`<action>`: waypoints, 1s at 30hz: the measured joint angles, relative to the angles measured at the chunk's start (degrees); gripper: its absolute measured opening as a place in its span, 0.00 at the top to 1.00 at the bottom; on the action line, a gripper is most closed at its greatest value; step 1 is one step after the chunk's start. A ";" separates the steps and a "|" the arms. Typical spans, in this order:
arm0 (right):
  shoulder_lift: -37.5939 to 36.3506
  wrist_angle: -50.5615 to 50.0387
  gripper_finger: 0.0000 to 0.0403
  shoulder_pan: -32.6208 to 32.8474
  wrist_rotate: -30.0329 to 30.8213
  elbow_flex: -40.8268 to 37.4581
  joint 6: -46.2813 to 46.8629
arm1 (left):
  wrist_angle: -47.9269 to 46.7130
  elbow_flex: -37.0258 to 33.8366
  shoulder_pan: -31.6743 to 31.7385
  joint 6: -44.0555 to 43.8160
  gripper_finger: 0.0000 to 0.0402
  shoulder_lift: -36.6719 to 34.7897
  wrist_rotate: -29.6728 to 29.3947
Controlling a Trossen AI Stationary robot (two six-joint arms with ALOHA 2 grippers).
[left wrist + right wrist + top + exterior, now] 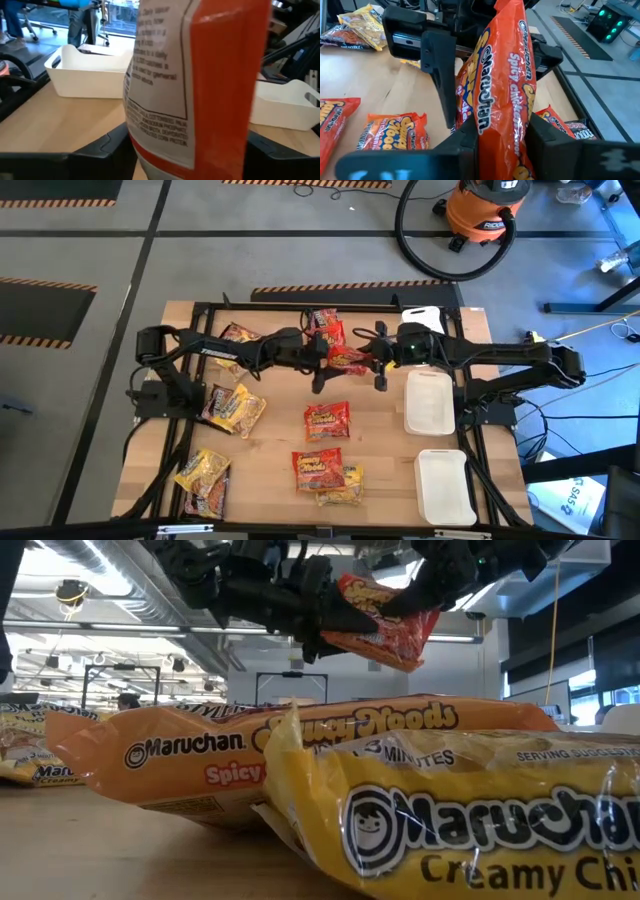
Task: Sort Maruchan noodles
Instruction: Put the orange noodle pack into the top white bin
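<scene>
Two pincers: both meet over the far middle of the bench [270, 430], at one red packet [349, 359] lifted in the air.
Right pincer [502, 137]: closed on the red packet; the right wrist view shows the fingers pressing both sides of it.
Left pincer [318, 360]: its fingers stand on both sides of the same packet; the left wrist view shows gaps beside the packet, so the fingers look spread and not pressing.
High view only: other noodle packets [327, 421] lie on the bench, red ones in the middle, yellow and dark ones at the left, and three white trays [430, 402] at the right.
Low view only: the red packet hangs tilted, above an orange packet [200, 765] and a yellow packet [450, 830] close to the camera.
</scene>
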 joint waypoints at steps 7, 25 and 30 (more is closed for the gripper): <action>-0.02 1.06 0.74 0.00 -0.69 0.00 0.22 | 0.33 0.07 0.63 1.35 0.66 -0.02 -0.40; 8.66 -41.10 0.19 0.00 5.14 31.45 8.00 | -1.14 0.23 0.55 6.34 0.71 -0.07 -2.97; 19.07 -53.21 0.19 0.00 4.29 42.47 7.39 | -1.79 0.23 0.55 6.32 0.71 -0.07 -4.79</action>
